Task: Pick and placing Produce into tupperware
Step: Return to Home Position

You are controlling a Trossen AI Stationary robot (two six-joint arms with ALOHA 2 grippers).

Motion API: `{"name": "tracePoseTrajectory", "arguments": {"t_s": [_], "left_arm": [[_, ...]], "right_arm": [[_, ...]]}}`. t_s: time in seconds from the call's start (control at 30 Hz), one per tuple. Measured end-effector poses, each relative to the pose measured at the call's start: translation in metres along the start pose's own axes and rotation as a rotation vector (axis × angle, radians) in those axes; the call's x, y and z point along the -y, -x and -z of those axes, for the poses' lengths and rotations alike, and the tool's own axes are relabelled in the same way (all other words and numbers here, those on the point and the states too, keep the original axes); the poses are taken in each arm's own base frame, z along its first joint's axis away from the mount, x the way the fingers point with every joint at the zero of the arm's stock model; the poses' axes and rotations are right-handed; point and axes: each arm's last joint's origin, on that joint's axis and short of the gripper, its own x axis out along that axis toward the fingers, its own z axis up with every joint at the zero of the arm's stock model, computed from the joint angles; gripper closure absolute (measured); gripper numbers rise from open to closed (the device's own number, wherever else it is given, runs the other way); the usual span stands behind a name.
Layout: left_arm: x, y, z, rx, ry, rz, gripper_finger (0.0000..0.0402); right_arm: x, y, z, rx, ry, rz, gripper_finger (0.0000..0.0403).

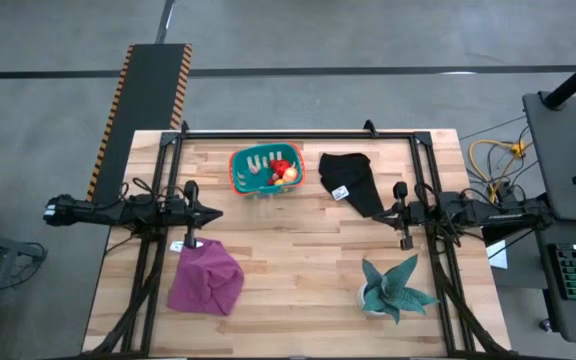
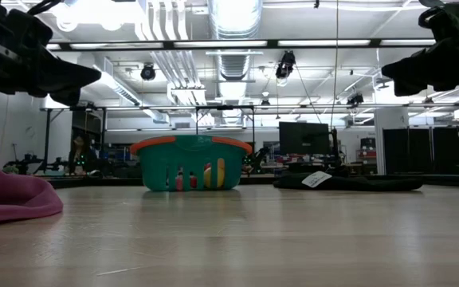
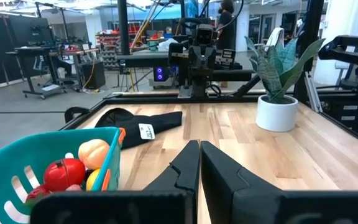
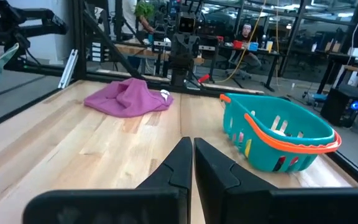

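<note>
Overhead, the teal basket (image 1: pixel 253 160) with the toy produce (image 1: pixel 284 172) lay at 1 o'clock from the left gripper (image 1: pixel 217 213), nearer than the right gripper (image 1: pixel 377 212); both pairs of fingers were closed, empty.

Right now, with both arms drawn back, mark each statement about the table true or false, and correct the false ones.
1. The produce lies in the tupperware. True.
2. The left claw grips a fruit. False: it is shut on nothing.
3. The black cloth covers the tupperware. False: it lies beside it.
4. The purple cloth lies nearer the left claw than the right claw. True.
5. The right claw is wide open. False: it is shut and empty.
</note>
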Motion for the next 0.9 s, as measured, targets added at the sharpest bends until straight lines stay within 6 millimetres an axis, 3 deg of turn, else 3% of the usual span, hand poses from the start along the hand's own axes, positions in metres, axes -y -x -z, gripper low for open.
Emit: {"name": "tracePoseTrajectory", "arguments": {"t_s": [0.9], "left_arm": [[0.001,-0.0048,0.0041,-0.053,-0.011,0.001,0.0402]], "right_arm": [[0.0,-0.0001,0.0002,-0.002,-0.137,0.0,0.0394]]}}
